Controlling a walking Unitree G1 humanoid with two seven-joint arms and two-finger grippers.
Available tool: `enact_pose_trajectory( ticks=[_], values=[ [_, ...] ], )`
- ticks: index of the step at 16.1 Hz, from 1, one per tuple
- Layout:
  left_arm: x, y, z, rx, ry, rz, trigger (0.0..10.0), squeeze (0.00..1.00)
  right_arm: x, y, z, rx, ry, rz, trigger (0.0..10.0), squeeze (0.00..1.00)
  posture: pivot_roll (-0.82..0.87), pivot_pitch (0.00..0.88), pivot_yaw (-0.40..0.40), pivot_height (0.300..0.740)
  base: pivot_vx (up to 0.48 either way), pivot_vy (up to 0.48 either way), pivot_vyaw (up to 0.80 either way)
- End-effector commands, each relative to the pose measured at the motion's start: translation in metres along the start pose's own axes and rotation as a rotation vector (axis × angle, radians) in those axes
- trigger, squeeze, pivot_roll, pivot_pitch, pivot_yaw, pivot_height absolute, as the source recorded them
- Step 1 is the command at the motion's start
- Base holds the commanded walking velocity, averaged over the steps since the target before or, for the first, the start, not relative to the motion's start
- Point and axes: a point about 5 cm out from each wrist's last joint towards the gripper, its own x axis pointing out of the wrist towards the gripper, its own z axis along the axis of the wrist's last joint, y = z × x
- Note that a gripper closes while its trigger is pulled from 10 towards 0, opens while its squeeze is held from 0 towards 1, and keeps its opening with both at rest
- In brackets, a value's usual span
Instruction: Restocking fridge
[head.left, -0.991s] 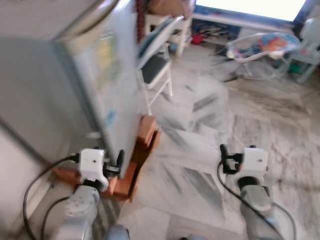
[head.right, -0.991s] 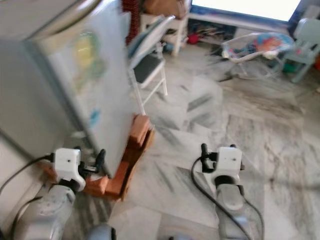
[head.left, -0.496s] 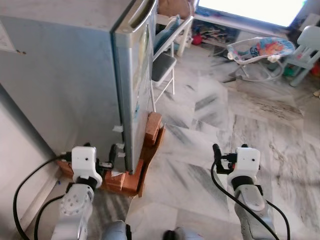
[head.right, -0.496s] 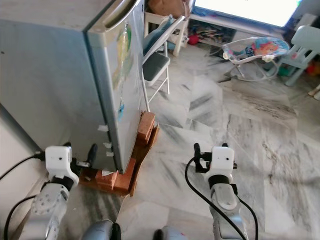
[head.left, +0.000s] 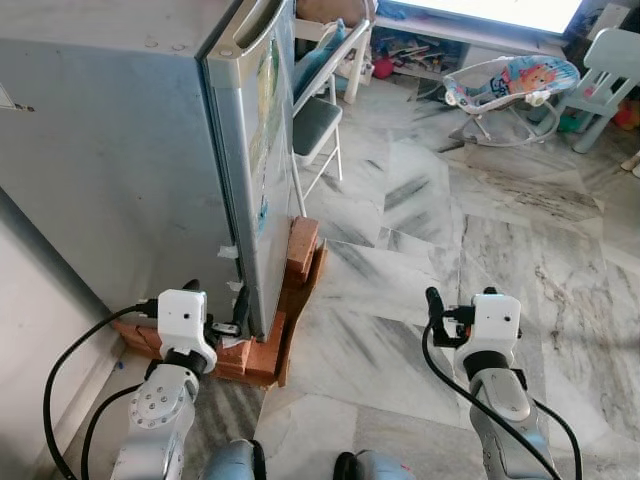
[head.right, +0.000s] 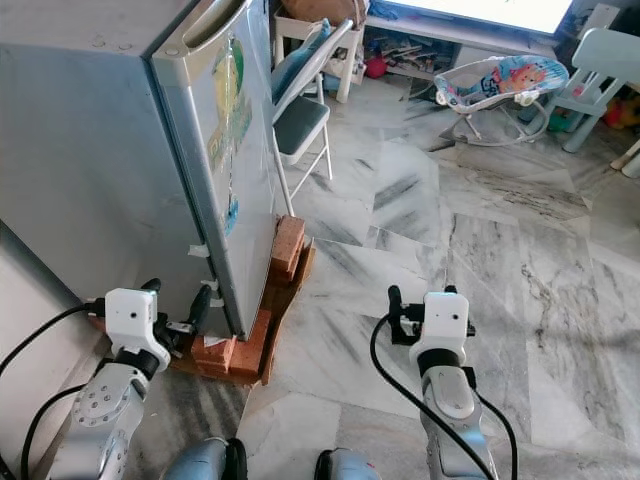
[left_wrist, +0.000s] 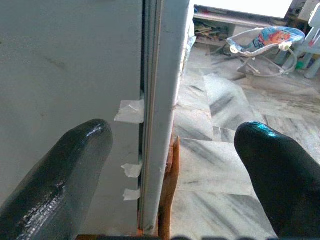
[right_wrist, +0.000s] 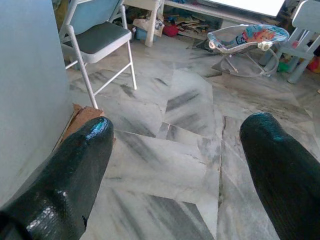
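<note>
Right, tall grey metal fridge (head.left: 150, 150) sits at 10–11 o'clock, long axis vertical, door shut, door face pointing toward 3 o'clock at the room; handle (head.left: 255, 22) runs along the door's top edge. Base rests on stacked red bricks (head.left: 285, 310). Tape scraps (left_wrist: 131, 111) stuck beside the door seam. Left claw (head.left: 215, 325) low at 8 o'clock, just beside the fridge's near lower corner, fingers (left_wrist: 60, 175) spread wide, holding nothing; door edge lines up between them in the left wrist view. Right claw (head.left: 448, 318) at 5 o'clock over grey-veined marble floor (head.left: 480, 230), fingers (right_wrist: 65, 180) wide apart, empty. White folding chair with dark seat (head.left: 315, 120) just past the fridge at 12. Colourful baby bouncer (head.left: 510, 85) at 2 o'clock, well apart.
</note>
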Motion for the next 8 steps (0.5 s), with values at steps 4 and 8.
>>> enact_pose_trajectory(
  ticks=[4, 8],
  values=[
    [-0.0005, -0.0022, -0.0006, -0.003, -0.003, -0.018, 10.0, 0.00, 0.0010, -0.0031, 0.0001, 0.001, 0.010, -0.012, 10.0, 0.00, 0.08, 0.094, -0.088, 0.740, 0.250, 0.000, -0.60],
    [0.0004, 0.0009, -0.0009, 0.005, 0.000, -0.008, 10.0, 0.00, 0.0002, -0.0020, -0.0017, 0.002, 0.017, -0.006, 10.0, 0.00, 0.08, 0.095, -0.089, 0.740, 0.000, 0.000, -0.80]
  ],
)
